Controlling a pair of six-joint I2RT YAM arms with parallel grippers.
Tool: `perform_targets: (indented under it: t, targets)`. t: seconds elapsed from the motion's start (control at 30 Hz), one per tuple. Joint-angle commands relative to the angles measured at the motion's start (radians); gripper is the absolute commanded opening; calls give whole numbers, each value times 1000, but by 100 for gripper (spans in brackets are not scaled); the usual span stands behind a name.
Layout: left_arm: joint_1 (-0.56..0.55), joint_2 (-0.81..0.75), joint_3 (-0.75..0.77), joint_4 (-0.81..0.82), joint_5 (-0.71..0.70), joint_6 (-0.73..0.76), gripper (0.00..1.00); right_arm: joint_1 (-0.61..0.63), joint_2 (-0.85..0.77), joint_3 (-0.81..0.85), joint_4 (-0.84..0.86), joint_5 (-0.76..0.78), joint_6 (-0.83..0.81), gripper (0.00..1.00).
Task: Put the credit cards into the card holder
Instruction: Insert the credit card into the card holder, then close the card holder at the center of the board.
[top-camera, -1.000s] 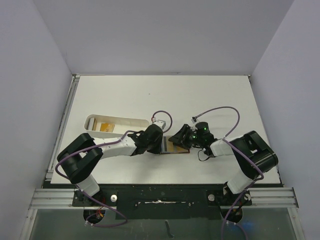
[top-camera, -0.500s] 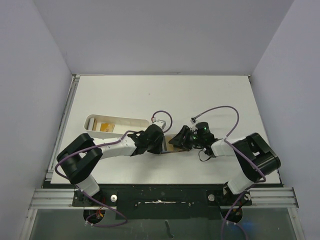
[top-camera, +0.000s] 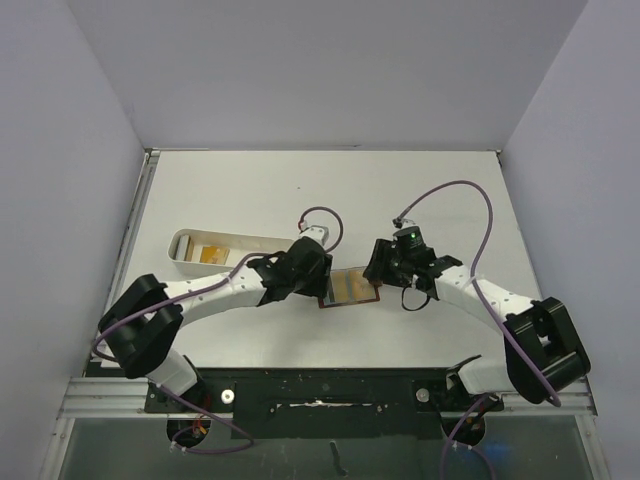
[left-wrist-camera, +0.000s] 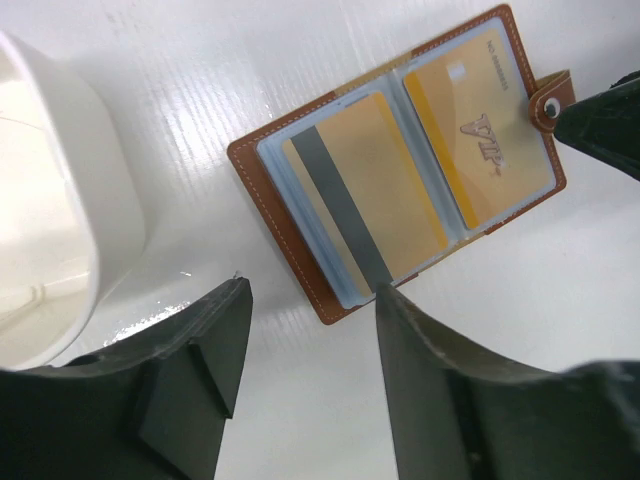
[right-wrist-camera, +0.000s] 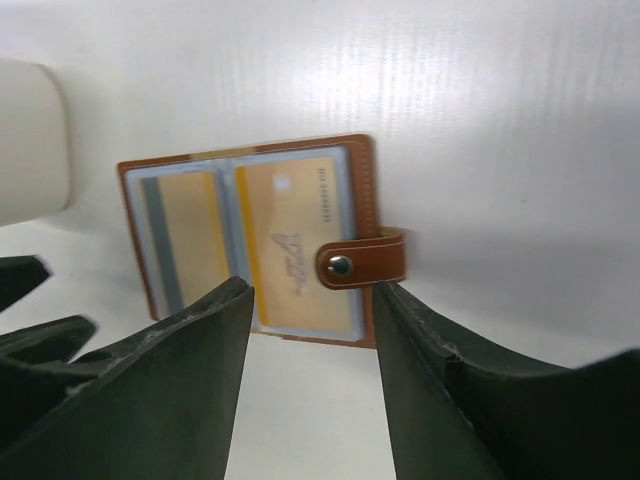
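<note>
The card holder (top-camera: 350, 289) lies open and flat on the table, brown leather with a snap tab (right-wrist-camera: 362, 262). Its clear pockets hold two yellow-orange credit cards: one with a dark stripe (left-wrist-camera: 370, 190) and one printed VIP (left-wrist-camera: 480, 130). My left gripper (left-wrist-camera: 312, 300) hovers open just off the holder's left edge, nothing between its fingers. At the holder's tab side my right gripper (right-wrist-camera: 312, 290) also stands open and holds nothing. In the top view the left gripper (top-camera: 320, 284) and right gripper (top-camera: 384, 272) flank the holder.
A long white tray (top-camera: 235, 243) sits left of the holder with a yellow-orange item (top-camera: 213, 253) inside. Its rounded end (left-wrist-camera: 50, 200) is close to my left fingers. Purple cables loop above both wrists.
The left jaws have opened and drawn back from the holder. The right arm has swung outward and lifted, its jaws a bit wider. The holder now lies flat and uncovered.
</note>
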Motion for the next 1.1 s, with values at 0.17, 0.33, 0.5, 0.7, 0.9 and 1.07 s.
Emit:
perform_targets:
  t: [0.17,0.33,0.5,0.7,0.9,1.07]
  targets:
    - [47,-200,33,-24,-85,9,77,37,1,92,-143,217,-118,54]
    - [232,-302,-55,68,213,-37,90,62,61,134,-121,230,-132,54]
    - [318,-356,-169,188,383,-112,89,91,154,187,-143,291,-146,53]
    - [313,-355,-216,245,432,-161,82,132,203,217,-180,384,-155,47]
    - [281,-330,-252,311,441,-234,75,153,239,230,-205,456,-157,40]
    - [254,-294,-250,320,423,-254,70,154,242,229,-211,484,-153,32]
